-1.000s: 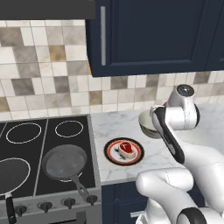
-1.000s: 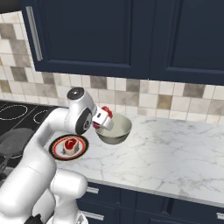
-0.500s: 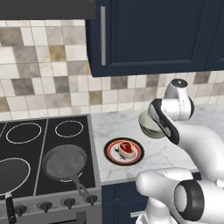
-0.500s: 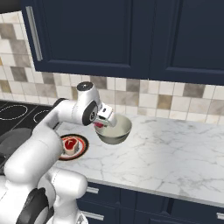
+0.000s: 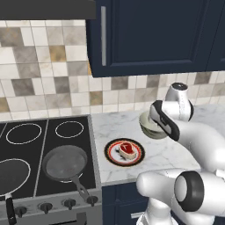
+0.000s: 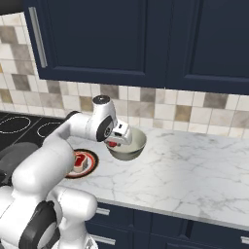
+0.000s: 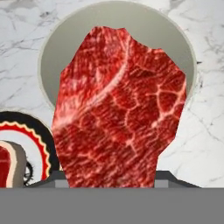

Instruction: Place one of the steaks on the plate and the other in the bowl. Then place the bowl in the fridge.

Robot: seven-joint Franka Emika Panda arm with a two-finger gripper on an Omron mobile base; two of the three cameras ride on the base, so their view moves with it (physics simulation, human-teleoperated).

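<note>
Two steaks are in sight: one steak [image 5: 127, 149] lies flat on the plate [image 5: 112, 156] on the counter [image 6: 194, 165] beside the stove [image 5: 26, 149], the other steak [image 7: 118, 113] hangs in the hand [image 6: 115, 141], its long axis running straight along the fingers and its free end pointing down into the bowl [image 6: 131, 150]. That hand is about half open and gripping the second steak by its near end, just above the bowl's cream inside, the bowl standing near the plate
</note>
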